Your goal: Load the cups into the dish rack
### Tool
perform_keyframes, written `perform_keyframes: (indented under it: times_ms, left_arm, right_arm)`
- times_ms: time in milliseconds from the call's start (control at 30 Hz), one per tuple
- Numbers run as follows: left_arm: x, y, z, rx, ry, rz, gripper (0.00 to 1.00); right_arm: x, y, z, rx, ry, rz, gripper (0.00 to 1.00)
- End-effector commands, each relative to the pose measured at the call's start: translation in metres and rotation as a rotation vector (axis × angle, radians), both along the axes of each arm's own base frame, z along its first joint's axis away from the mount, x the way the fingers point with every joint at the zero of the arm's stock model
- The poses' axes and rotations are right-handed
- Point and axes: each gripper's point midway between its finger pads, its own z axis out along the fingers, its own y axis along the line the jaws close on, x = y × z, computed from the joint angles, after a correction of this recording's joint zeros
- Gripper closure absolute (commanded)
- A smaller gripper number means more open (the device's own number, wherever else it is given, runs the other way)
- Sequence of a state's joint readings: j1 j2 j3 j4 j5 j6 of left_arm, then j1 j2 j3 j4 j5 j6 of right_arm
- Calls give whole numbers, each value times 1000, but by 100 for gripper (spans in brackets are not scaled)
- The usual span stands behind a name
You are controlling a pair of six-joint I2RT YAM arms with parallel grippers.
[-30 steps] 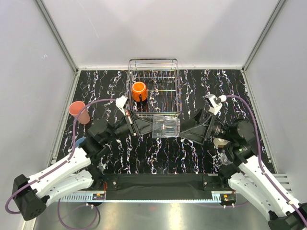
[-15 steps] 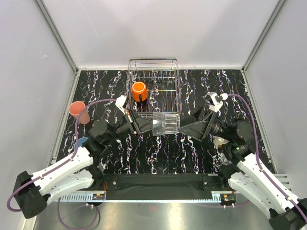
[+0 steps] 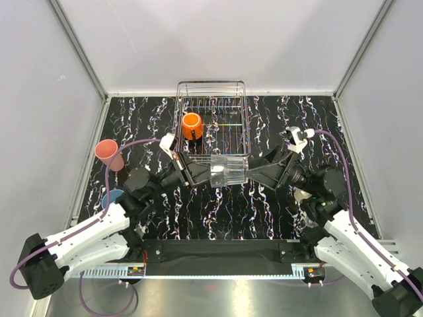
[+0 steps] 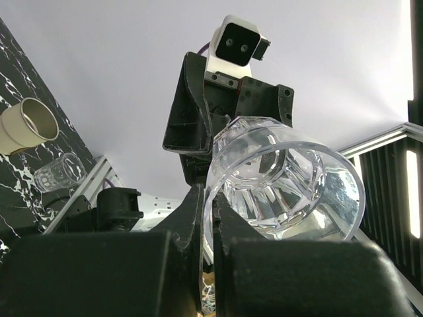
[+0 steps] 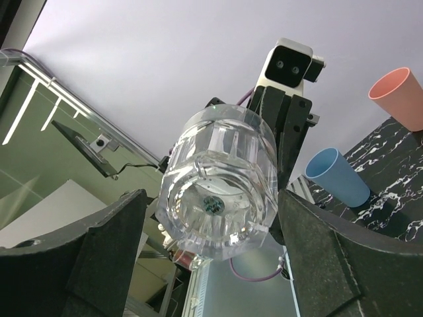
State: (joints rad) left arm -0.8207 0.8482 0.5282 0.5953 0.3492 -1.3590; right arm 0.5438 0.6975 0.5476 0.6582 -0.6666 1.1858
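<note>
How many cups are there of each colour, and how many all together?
Orange: 1, the orange mug
Pink: 1, the pink tumbler
Blue: 1, the blue cup
Beige: 1, the beige cup
Clear: 2, the big clear glass and the small clear glass
Total: 6

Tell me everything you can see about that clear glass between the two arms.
The clear glass is an empty transparent tumbler with faceted walls and a thick base. It is held on its side just in front of the dish rack. Its open mouth faces the left gripper, whose fingers pinch the rim, one inside, one outside. Its base faces the right gripper, whose fingers spread wide on either side, not clearly pressing it.
</note>
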Motion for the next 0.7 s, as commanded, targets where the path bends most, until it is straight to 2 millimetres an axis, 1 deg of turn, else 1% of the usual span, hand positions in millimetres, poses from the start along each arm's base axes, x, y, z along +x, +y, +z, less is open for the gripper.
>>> perform_keyframes:
  times_ms: [0,200,300,333,367,433,467,500,533,567,600,633,667]
  left_arm:
    - [0,3,20,-72,-49,20,100]
    - [0,2,21,-74,-50,23,100]
    - [0,1,21,-70,-48,21,100]
    - [0,1,20,-69,-48,19,100]
    - [0,1,18,-64,-47,20,100]
    - [0,1,16,-58,-46,23,100]
    - [1,1,10,-36,-35,28,100]
    - [1,3,7,-25,-32,34,80]
    - [3,4,3,-14,-22,53,68]
    - [5,5,-9,26,5,67,53]
    - [4,10,-13,33,7,80,43]
    - [7,13,-19,47,19,108,30]
    - [8,16,-30,83,37,126,24]
  right_arm:
    - [-3,-1,21,54,-56,-6,12]
    - [-3,7,20,55,-52,16,15]
    - [-2,10,18,54,-45,18,27]
    - [-1,10,19,57,-42,10,33]
    - [0,10,18,57,-40,8,46]
    - [0,11,21,53,-43,6,67]
    - [3,13,17,36,-24,4,89]
    - [3,13,19,28,-34,3,99]
    - [5,14,19,18,-29,-2,100]
    - [6,15,15,-4,-8,-5,100]
    - [8,15,18,-8,-10,-19,100]
    - [11,14,16,-24,-16,-41,100]
    - [15,15,8,-61,18,-58,100]
